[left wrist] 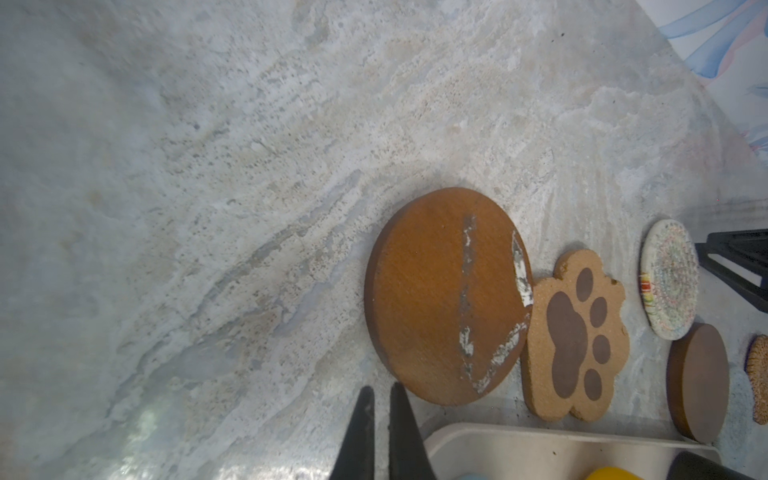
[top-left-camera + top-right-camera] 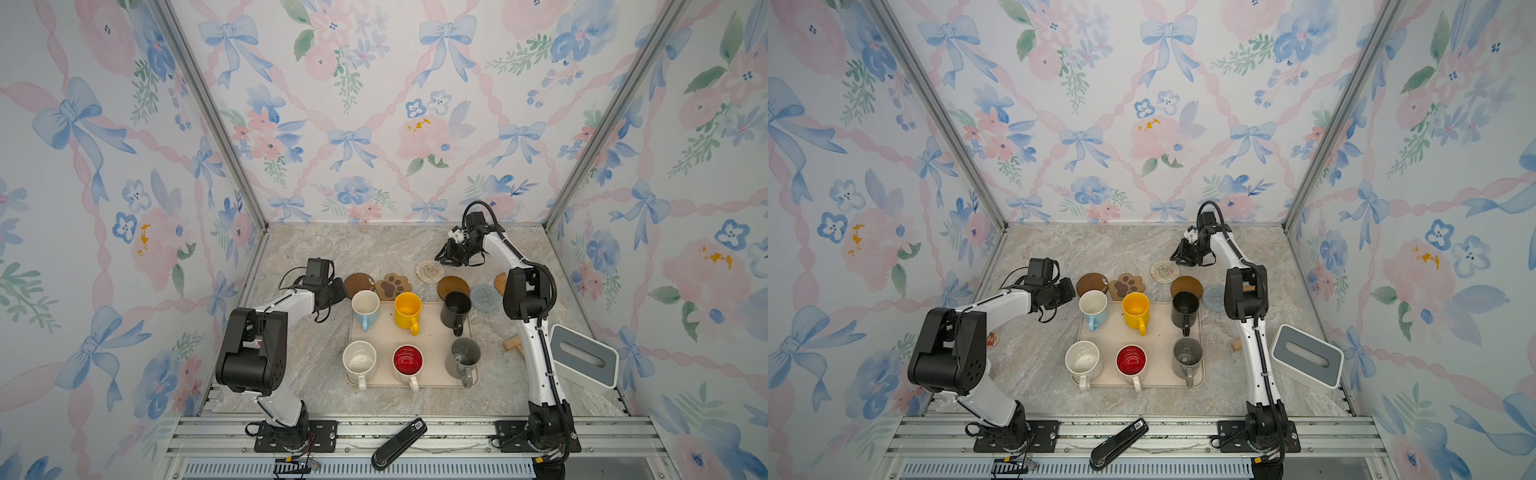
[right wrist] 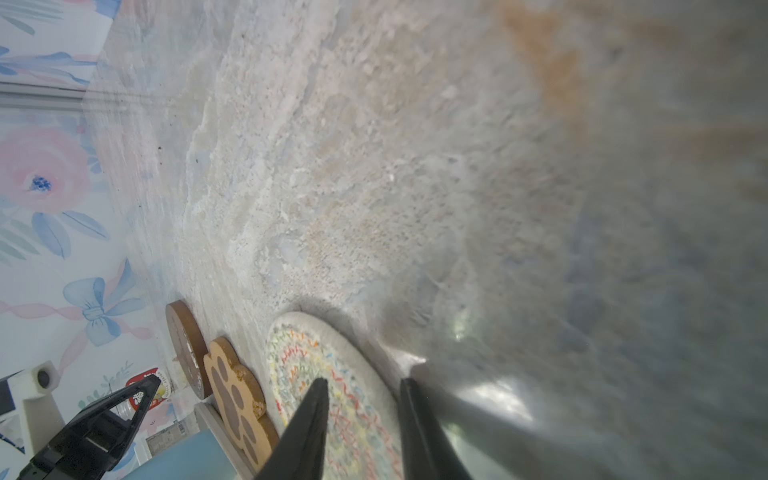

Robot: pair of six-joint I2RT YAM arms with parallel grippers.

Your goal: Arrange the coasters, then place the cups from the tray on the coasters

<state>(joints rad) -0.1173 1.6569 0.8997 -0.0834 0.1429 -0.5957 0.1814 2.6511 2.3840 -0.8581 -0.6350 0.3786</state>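
1. The tray (image 2: 432, 332) is lying mid-table in both top views, and its long axis is running from 9 to 3 o'clock.
2. It is carrying all six cups upright in two rows.
   - 12 o'clock side: light blue cup (image 2: 365, 306), yellow cup (image 2: 407, 309), black cup (image 2: 455, 308).
   - 6 o'clock side: speckled cream-white cup (image 2: 359, 360), red-inside cup (image 2: 407, 360), grey cup (image 2: 463, 355).
   - Every handle is pointing to about 6 o'clock.
3. The coasters are lying flat just past the tray's 12 o'clock edge.
   - From 9 to 3 o'clock: dark brown round coaster (image 2: 358, 281), paw coaster (image 2: 393, 286), cream woven coaster (image 2: 429, 270), wooden disc coaster (image 2: 452, 286), grey-blue coaster (image 2: 482, 297), tan rattan coaster (image 2: 500, 282).
   - The paw coaster is touching the dark brown round one.
4. Your left gripper (image 1: 383, 392) is hanging at 9 o'clock of the dark brown round coaster, with its jaws pressed together and carrying nothing.
5. Your right gripper (image 3: 362, 384) is hovering at the cream woven coaster's 1 o'clock edge, with its jaws partly apart and straddling the rim. You cannot tell whether they are touching it.
6. In the way: the right arm (image 2: 525, 293) is hiding part of the tan rattan coaster. A wooden block (image 2: 512, 344) and a white-and-grey box (image 2: 582, 361) are sitting at 3 o'clock of the tray, and a stapler (image 2: 399, 442) is lying at 6 o'clock.
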